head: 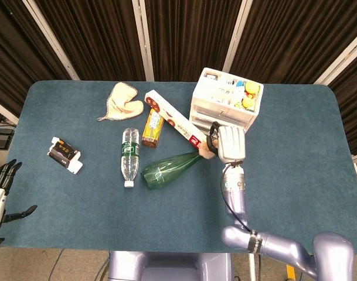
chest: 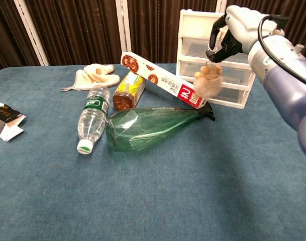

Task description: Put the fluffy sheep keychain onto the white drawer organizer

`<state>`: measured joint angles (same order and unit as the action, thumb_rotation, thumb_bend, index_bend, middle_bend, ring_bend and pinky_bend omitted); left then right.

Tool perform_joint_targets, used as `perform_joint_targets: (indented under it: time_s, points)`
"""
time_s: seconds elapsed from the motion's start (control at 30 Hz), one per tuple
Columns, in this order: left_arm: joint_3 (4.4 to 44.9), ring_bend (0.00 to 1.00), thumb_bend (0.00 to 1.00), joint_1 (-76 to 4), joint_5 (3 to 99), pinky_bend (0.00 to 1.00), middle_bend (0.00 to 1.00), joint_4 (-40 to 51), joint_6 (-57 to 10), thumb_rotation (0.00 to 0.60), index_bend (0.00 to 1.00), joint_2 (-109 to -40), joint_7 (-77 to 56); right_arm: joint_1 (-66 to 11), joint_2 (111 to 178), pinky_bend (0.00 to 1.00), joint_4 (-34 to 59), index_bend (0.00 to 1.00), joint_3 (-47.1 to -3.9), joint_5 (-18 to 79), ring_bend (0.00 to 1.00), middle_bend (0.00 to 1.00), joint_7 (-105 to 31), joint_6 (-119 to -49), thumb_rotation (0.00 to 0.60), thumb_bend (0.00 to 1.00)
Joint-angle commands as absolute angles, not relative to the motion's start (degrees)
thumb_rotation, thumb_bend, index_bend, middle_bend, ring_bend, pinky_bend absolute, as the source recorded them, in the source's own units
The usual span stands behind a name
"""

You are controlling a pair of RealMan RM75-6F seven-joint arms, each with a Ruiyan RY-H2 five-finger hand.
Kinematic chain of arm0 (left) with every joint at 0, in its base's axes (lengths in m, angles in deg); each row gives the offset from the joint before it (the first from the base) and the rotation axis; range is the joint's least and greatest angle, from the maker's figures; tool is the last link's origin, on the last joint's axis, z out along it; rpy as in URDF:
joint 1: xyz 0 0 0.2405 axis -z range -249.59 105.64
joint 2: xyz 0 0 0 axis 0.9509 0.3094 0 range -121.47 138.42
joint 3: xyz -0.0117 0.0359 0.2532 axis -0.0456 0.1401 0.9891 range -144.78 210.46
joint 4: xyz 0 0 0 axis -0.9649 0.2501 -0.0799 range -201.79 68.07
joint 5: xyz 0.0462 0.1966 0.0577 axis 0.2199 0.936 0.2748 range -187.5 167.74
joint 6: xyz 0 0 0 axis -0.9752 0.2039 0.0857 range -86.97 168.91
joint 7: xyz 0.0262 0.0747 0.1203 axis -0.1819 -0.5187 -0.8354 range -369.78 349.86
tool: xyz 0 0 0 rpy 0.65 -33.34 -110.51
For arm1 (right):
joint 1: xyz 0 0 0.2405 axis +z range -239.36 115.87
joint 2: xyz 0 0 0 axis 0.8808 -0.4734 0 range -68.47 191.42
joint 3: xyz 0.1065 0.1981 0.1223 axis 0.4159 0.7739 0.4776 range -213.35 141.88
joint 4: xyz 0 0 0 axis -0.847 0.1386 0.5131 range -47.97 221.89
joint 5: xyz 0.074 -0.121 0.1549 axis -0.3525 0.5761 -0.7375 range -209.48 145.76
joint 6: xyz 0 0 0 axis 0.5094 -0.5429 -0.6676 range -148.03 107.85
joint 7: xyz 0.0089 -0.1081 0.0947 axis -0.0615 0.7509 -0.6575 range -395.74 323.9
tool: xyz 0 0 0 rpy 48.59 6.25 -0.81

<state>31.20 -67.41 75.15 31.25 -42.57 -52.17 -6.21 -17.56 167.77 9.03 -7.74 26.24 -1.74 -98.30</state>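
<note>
My right hand pinches the ring of the fluffy sheep keychain, a tan plush ball that dangles in the air in front of the white drawer organizer. In the head view only a sliver of the keychain shows at the hand's left edge. The keychain hangs above the red end of the long snack box, below the level of the organizer's top. My left hand rests open at the far left edge, off the table, holding nothing.
A green glass bottle lies on its side below the keychain, neck toward the organizer. A clear water bottle, a yellow snack can, a beige cloth and a small black packet lie to the left. The organizer's top tray holds small items.
</note>
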Motion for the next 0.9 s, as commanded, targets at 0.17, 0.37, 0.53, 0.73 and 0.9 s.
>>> perform_joint_targets:
  time_s: [0.17, 0.37, 0.53, 0.73, 0.9]
  points:
    - [31.1, 0.00, 0.08, -67.3, 74.7, 0.00, 0.00, 31.4, -42.2, 0.600, 0.00, -52.0, -6.0, -14.6, 170.3, 0.90, 15.5, 0.59, -6.5, 27.3, 1.00, 1.00, -4.0, -97.9, 0.600, 0.38]
    - [31.1, 0.00, 0.08, -67.2, 74.4, 0.00, 0.00, 31.5, -41.9, 0.600, 0.00, -51.8, -5.9, -13.0, 171.6, 0.90, 20.3, 0.59, -5.9, 27.5, 1.00, 1.00, -6.1, -97.0, 0.600, 0.38]
    - [31.0, 0.00, 0.08, -67.2, 74.1, 0.00, 0.00, 31.4, -41.8, 0.600, 0.00, -51.9, -5.9, -11.9, 172.3, 0.90, 23.9, 0.59, -5.2, 27.4, 1.00, 1.00, -7.8, -96.2, 0.600, 0.38]
    - [31.0, 0.00, 0.08, -67.1, 74.0, 0.00, 0.00, 31.6, -41.6, 0.600, 0.00, -51.9, -5.8, -10.9, 173.4, 0.90, 28.1, 0.59, -5.1, 27.6, 1.00, 1.00, -9.6, -95.7, 0.600, 0.38]
    - [31.0, 0.00, 0.08, -67.1, 74.0, 0.00, 0.00, 31.8, -41.5, 0.600, 0.00, -51.8, -5.6, -10.4, 174.0, 0.90, 31.4, 0.59, -5.5, 28.0, 1.00, 1.00, -10.7, -95.3, 0.600, 0.38]
